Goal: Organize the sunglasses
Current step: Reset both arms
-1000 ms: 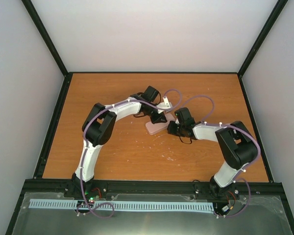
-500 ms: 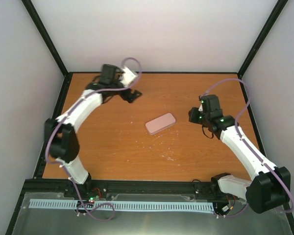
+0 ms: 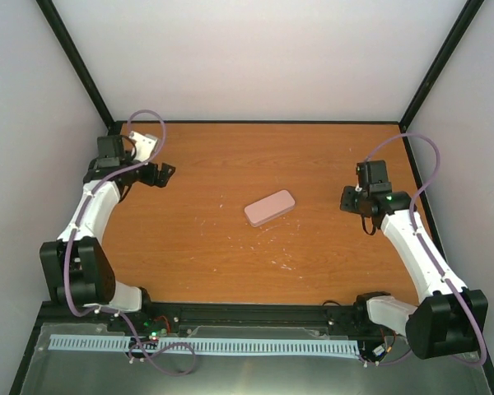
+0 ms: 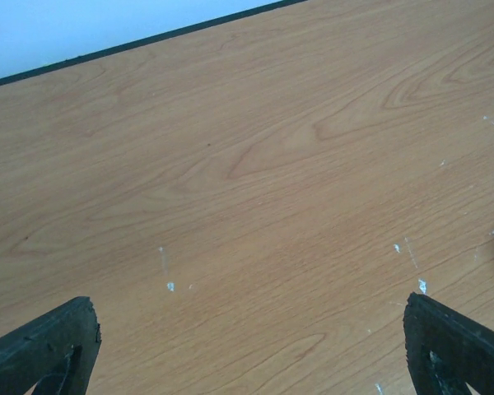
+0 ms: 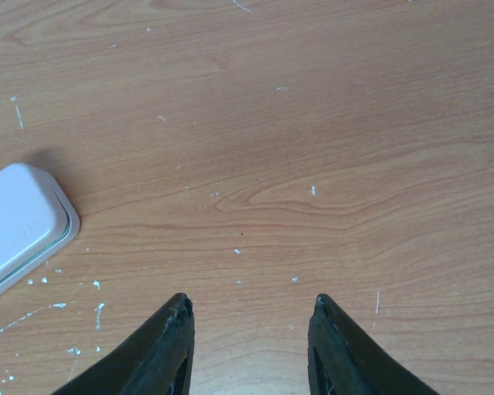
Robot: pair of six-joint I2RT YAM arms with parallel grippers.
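Final step, seemingly. On the table [image 3: 230,263] a pink case [image 3: 269,207] lies shut; the sunglasses are unseen, presumably inside. Nearby the right gripper [image 5: 251,300] is half spread and empty. Farther off, the left gripper [image 4: 249,303] gapes wide, empty. Next: likely only parking.

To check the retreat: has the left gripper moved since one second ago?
Yes. The left gripper went from beside the pink case toward the far-left corner of the table.
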